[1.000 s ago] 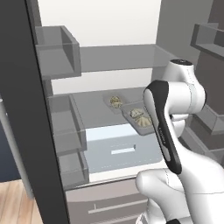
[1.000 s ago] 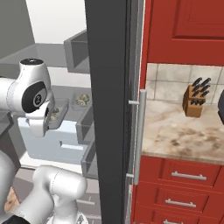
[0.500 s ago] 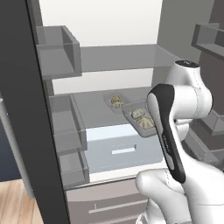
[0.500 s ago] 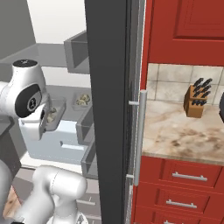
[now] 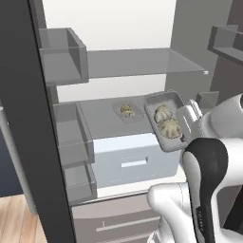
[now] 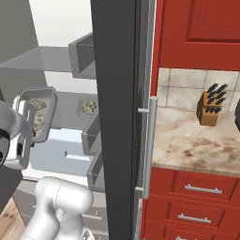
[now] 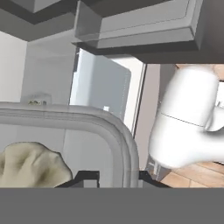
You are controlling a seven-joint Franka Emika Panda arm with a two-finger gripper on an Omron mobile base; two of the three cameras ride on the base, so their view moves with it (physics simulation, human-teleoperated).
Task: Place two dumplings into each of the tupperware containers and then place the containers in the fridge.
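Note:
A translucent grey tupperware container point(image 5: 153, 101) hangs tilted in front of the open fridge's point(image 5: 142, 64) middle shelf, with two pale dumplings point(image 5: 163, 112) point(image 5: 171, 128) in it. My gripper point(image 5: 184, 121) is shut on its right rim. From the right base view the same container point(image 6: 48, 96) sits at the far left, with the gripper point(image 6: 28, 129) at its left edge. In the hand view the container's rim point(image 7: 114, 127) runs between my fingertips point(image 7: 87, 177), and one dumpling point(image 7: 30, 166) lies inside. A second tupperware container point(image 5: 127, 111) holding dumplings rests on the shelf behind.
A pale drawer point(image 5: 133, 159) lies below the shelf, and grey door bins point(image 5: 64, 57) line the left door. The dark fridge door edge point(image 6: 117, 93) stands between the fridge and a stone counter point(image 6: 197, 145) with a knife block point(image 6: 208, 108) and red cabinets point(image 6: 201, 28).
The held container has tipped up more steeply and drifted right in the left base view and left in the right one. The arm's elbow swung lower and to the right.

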